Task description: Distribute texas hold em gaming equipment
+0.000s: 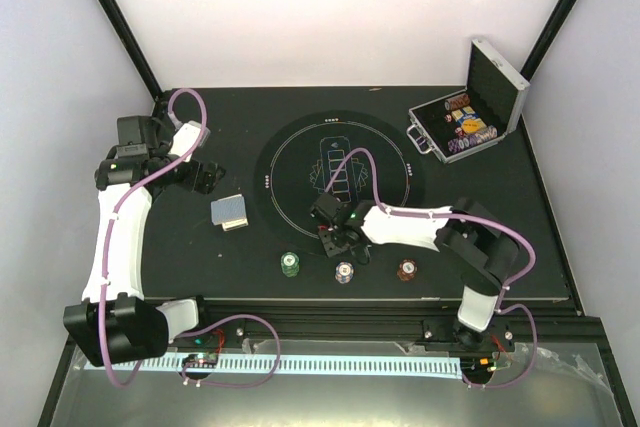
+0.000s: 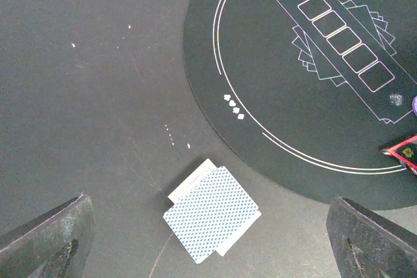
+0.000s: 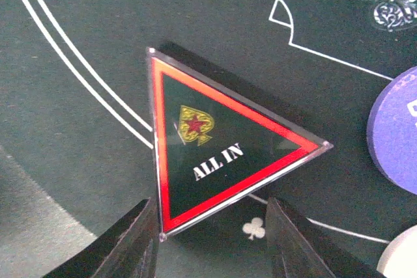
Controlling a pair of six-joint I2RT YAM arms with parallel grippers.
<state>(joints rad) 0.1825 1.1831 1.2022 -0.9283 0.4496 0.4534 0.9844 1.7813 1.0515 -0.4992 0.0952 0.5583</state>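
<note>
A red-edged triangle marker (image 3: 215, 148) printed "ALL IN" lies on the round black mat (image 1: 300, 152), near its front rim. My right gripper (image 3: 210, 205) straddles the marker's near corner. Its left finger (image 3: 130, 239) touches the marker's edge, and a gap shows beside the right finger (image 3: 293, 239). A purple button disc (image 3: 397, 135) and a white one (image 3: 401, 258) lie just right of the marker. A small stack of blue-backed cards (image 2: 212, 213) lies left of the mat, below my wide-open left gripper (image 2: 210, 242). Green (image 1: 290, 264), purple-white (image 1: 344, 272) and red-brown (image 1: 407, 269) chips sit along the table's front.
An open silver case (image 1: 465, 122) with more chips stands at the back right corner. White card outlines are printed at the mat's centre (image 2: 339, 40). The right arm (image 1: 420, 222) reaches in low over the front of the table.
</note>
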